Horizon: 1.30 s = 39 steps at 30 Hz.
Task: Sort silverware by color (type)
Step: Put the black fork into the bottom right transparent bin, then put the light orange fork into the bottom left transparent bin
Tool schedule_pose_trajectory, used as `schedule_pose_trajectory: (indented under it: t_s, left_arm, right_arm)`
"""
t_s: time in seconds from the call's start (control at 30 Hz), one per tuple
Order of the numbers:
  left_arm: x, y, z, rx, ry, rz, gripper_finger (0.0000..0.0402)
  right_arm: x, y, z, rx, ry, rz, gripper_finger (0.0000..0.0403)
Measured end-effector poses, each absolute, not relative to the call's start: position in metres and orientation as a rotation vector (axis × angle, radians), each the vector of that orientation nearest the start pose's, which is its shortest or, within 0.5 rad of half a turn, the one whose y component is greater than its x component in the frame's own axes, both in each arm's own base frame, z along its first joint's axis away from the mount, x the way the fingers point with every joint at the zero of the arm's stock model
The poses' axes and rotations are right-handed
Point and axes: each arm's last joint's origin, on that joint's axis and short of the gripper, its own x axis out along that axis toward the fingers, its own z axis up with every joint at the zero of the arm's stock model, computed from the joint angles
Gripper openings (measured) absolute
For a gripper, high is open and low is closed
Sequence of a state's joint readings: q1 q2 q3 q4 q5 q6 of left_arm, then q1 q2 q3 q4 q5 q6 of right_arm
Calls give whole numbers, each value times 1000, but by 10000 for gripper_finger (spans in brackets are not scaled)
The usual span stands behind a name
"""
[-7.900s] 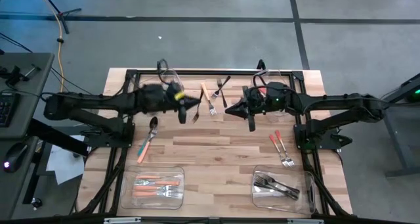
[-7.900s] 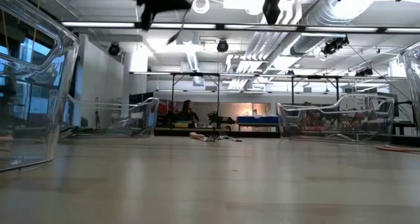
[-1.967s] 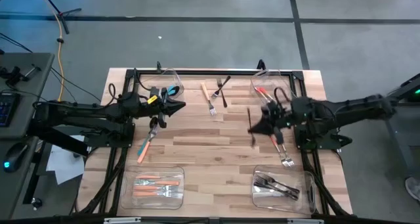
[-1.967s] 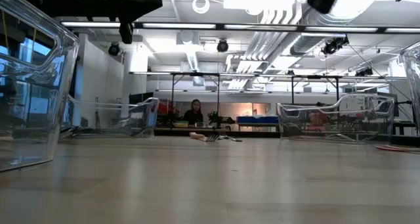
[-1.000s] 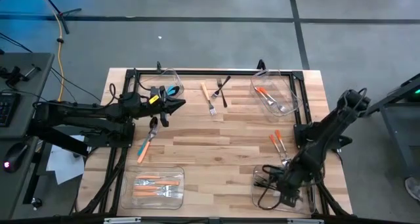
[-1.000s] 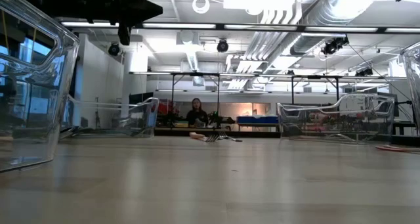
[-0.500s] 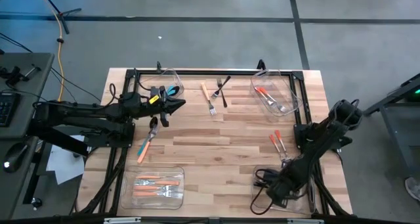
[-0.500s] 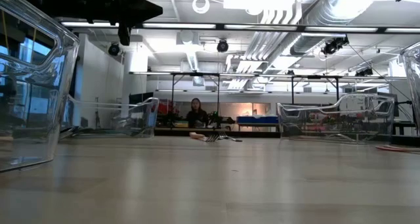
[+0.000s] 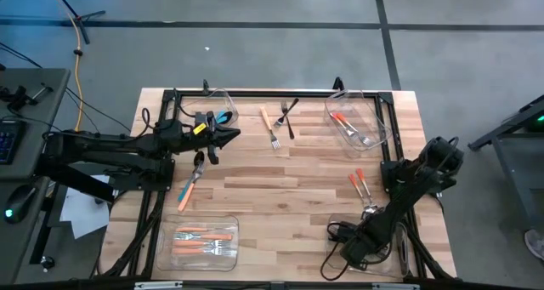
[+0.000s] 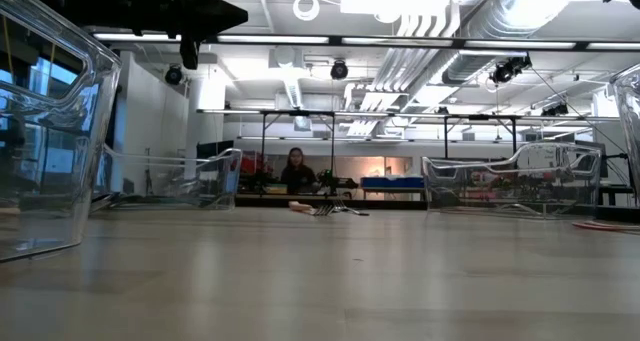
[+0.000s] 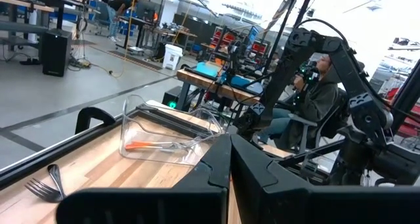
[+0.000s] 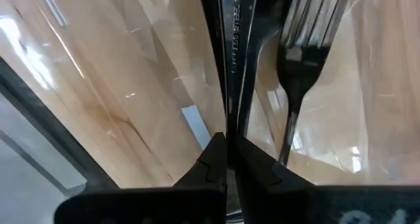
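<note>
My right gripper [image 9: 350,247] points steeply down into the clear near-right bin [image 9: 333,224] and is shut on a black utensil [image 12: 226,53]. A black fork [image 12: 302,66] lies in that bin beside it. My left gripper [image 9: 231,135] hovers level over the table's far left, shut [image 11: 230,152] on nothing. On the wood lie a teal spoon [image 9: 190,179], an orange-handled utensil, a fork with a pale orange handle [image 9: 270,127] with two dark forks [image 9: 289,114] beside it at the far middle, and two red-orange forks [image 9: 363,190] at the right. My right gripper pinches the black utensil's slim handle [image 12: 228,119] between its two fingers. The fingers come from above, slanting steeply down, and lie along the handle, which runs on past their tips into the bin. Whether its far end rests on the bin floor I cannot tell.
A near-left bin [image 9: 170,239] holds orange-handled forks, a far-right bin [image 9: 374,111] holds red-orange ones, and a far-left bin [image 9: 223,99] holds a teal one. A black frame rail [image 9: 255,93] runs along the far edge. Bare wood lies in the table's middle. A person sits far behind the table [image 10: 296,166].
My right gripper has gone down into the near-right bin with the black utensil, tipping steeper toward the table and shifting a long way toward the near edge. It has stayed shut.
</note>
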<state>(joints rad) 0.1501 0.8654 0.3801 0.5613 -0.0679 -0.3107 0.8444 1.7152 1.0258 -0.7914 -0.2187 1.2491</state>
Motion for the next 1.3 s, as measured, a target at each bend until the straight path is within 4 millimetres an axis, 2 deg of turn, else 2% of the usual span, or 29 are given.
schedule_pose_trajectory:
  t_s: [0.37, 0.8, 0.97, 1.3]
  left_arm:
    - [187, 30, 251, -306, -110, 204, 0]
    - [187, 30, 251, -306, -115, 203, 0]
    - [187, 30, 251, -306, -115, 203, 0]
    - [187, 30, 251, -306, -115, 203, 0]
  right_arm:
    - [192, 224, 158, 459, 1674, -171, 1]
    - [192, 225, 158, 456, 1659, -172, 46]
    - [192, 225, 158, 455, 1658, -172, 80]
    - [192, 224, 158, 402, 1661, -118, 184]
